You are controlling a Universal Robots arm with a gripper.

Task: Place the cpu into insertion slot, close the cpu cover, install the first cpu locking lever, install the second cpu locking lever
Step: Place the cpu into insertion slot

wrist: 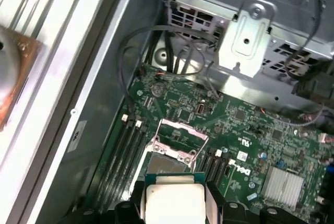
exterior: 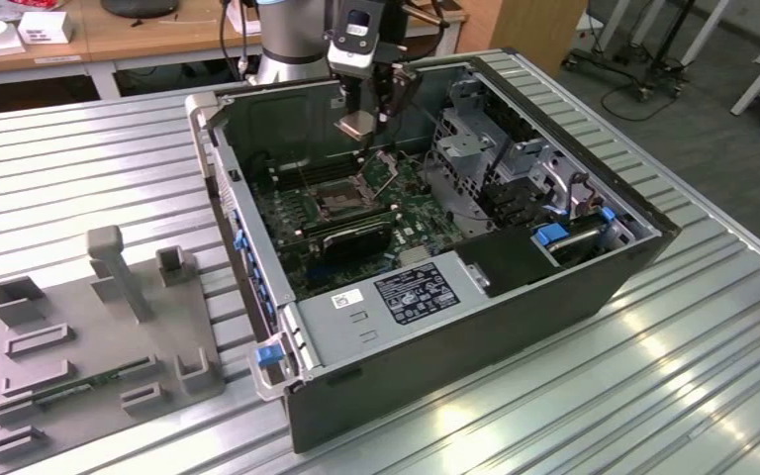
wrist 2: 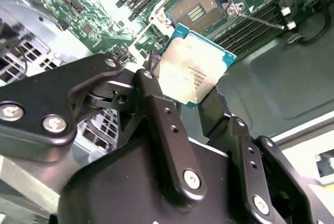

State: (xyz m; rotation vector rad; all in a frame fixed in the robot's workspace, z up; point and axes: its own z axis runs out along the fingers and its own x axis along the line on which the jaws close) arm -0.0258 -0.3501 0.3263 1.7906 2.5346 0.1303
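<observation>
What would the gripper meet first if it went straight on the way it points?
Probably the insertion slot: the gripper, holding the cpu, points towards it with nothing visible between, though depth is unclear.

Clear air over the insertion slot (wrist 2: 201,9); metal drive cage (exterior: 479,148) stands alongside.

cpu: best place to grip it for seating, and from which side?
Two opposite thin edges of the cpu, coming from its silvery lid side, as the gripper holds it now. It's a thin flat square, so the edges are likely the only purchase, and the underside stays free to face the insertion slot.
</observation>
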